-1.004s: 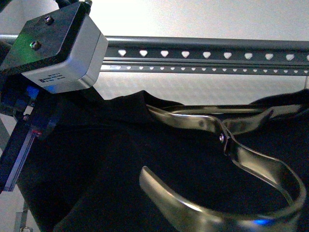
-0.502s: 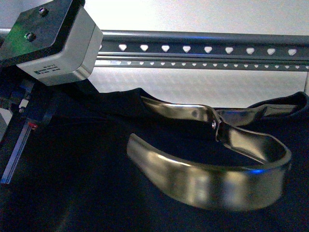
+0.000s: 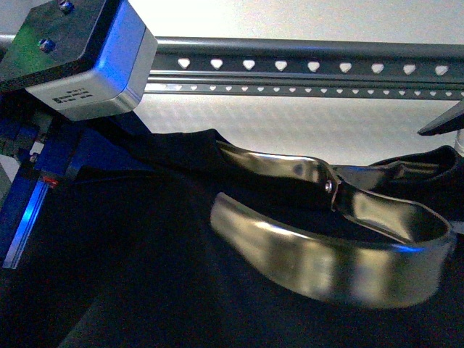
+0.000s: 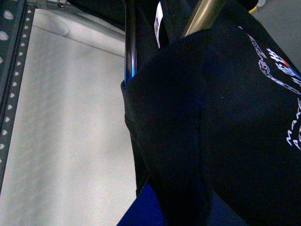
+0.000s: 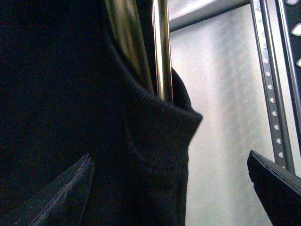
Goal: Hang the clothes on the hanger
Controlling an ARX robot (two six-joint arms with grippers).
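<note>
The right gripper (image 5: 169,162) is spread wide. In the right wrist view one dark finger (image 5: 61,197) sits at the lower left and the other at the lower right edge, with the ribbed collar of the shirt (image 5: 56,94) between them. Whether the lower-left one touches the cloth cannot be told. At the top centre two shiny bars of the hanger (image 5: 161,47) run down into the neck opening. The left gripper (image 4: 143,209) shows only as a blue-lit patch at the bottom centre of the left wrist view, with a fold of the shirt draped over it. I cannot tell whether it pinches the cloth. In that view the white print (image 4: 282,70) lies at the right edge, and a white label (image 4: 158,19) hangs at the top centre. In the front view the shirt fills the lower half, and the hanger's curved hook lies at centre right over the black cloth. The left arm's grey housing (image 3: 87,65) fills the upper left. A rail (image 3: 304,72) with holes crosses the top in front of a white wall (image 3: 290,18).
</note>
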